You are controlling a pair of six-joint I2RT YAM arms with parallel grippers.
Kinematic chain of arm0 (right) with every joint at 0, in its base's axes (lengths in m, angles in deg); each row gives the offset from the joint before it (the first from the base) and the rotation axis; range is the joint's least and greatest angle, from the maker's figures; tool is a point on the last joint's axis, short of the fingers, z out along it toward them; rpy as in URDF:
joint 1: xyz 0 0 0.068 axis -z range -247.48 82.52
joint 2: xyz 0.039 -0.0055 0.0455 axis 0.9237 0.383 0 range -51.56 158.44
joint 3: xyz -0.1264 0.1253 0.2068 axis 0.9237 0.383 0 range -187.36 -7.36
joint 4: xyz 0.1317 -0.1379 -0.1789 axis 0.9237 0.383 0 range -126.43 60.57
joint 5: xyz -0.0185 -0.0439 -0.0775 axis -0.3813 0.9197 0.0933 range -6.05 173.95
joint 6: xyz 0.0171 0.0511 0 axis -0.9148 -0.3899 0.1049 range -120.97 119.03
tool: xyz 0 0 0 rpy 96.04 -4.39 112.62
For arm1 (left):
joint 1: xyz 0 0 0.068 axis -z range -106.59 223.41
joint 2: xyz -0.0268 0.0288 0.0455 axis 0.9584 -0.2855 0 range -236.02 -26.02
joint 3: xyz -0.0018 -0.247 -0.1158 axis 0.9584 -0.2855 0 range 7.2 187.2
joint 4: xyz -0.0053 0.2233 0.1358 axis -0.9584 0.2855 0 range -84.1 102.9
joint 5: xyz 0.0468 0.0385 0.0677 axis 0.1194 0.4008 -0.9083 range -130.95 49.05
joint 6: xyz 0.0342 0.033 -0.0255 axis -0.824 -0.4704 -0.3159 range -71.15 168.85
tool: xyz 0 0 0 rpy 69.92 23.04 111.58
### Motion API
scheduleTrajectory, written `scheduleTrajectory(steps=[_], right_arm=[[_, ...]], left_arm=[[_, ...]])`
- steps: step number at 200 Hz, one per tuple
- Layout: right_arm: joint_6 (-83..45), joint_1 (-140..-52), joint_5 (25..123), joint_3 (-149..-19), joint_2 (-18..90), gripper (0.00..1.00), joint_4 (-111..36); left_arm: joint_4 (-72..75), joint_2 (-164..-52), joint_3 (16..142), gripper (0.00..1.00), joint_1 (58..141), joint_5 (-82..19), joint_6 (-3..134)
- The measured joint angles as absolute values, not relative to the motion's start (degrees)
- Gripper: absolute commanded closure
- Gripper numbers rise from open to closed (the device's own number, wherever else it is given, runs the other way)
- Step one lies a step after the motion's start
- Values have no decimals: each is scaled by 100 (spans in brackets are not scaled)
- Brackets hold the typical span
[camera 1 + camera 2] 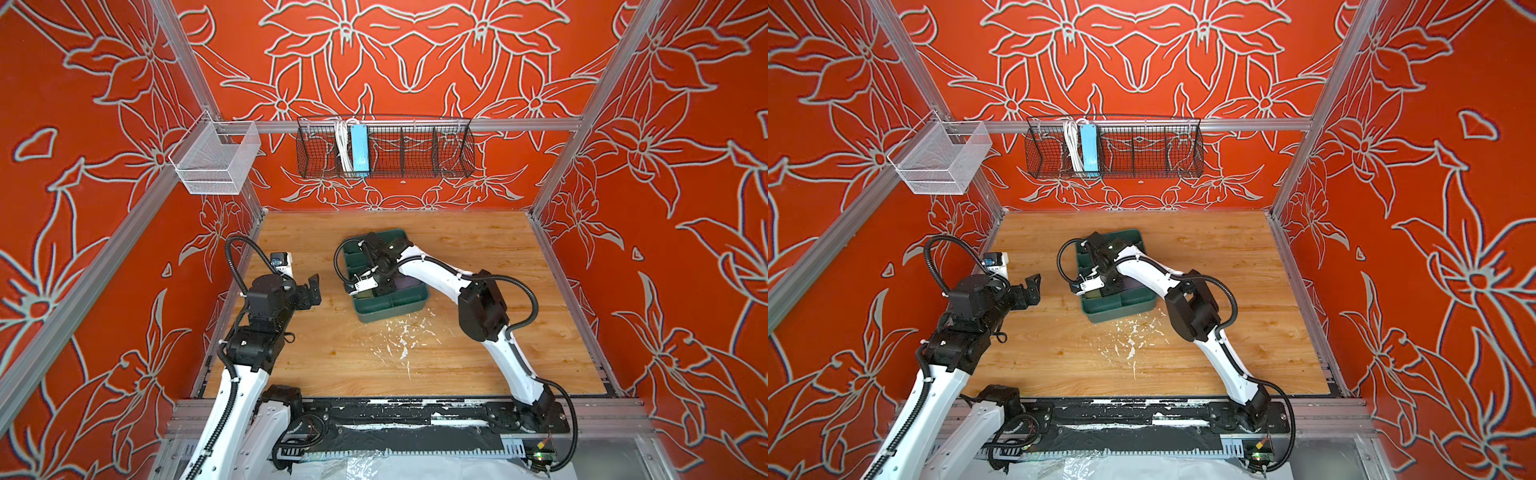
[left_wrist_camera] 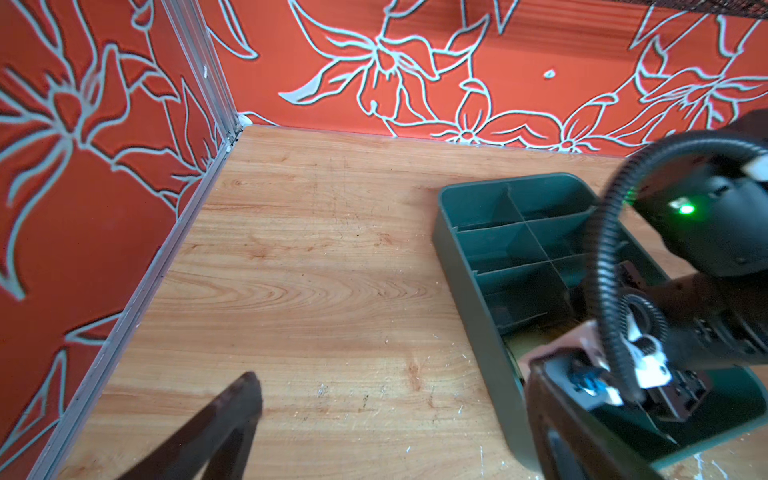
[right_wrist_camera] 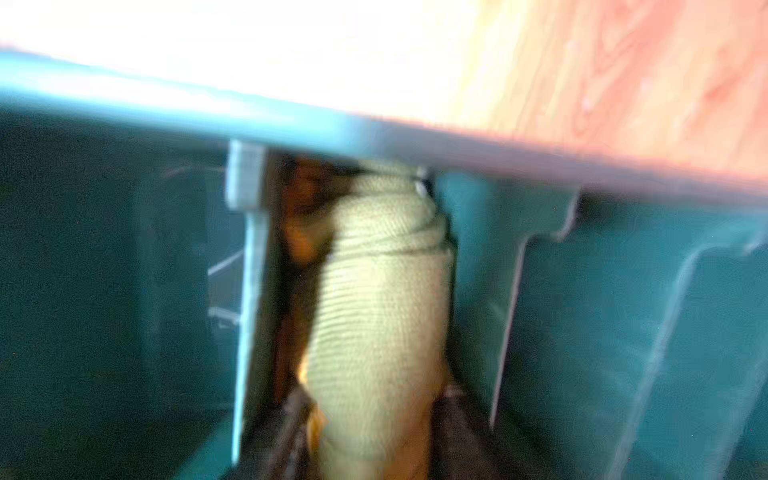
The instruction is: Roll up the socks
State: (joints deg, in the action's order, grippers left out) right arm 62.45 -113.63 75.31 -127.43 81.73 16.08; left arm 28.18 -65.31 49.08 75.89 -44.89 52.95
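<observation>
Dark green tray [image 1: 390, 311], pale olive ribbed sock [image 3: 382, 311] with mustard patch, light wood-grain counter [image 1: 478, 353], orange-red walls [image 1: 415, 54] with grey flower outlines

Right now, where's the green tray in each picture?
Top view: tray at picture centre, mid-table.
Top view: tray a bit left of centre.
Left wrist: tray seen from outside, dividers showing.
Right wrist: tray close-up from inside, filling most.
Shared landmark: the wood table beneath it.
</observation>
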Motion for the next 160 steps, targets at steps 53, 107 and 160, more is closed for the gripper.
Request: scheduleTrajectory(steps=[53, 107, 160], right_arm=[[6020, -11263, 7172, -11707, 7128, 2, 856], [3463, -10489, 6827, -9526, 5094, 2, -1351], [88, -8902, 6722, -8029, 3988, 22, -2883]], left_arm=[[2912, -6540, 5112, 3, 7587, -4399, 5288], [2748, -6620, 5101, 3, 7576, -3934, 5319], [2265, -7128, 5057, 3, 7572, -3499, 5564]])
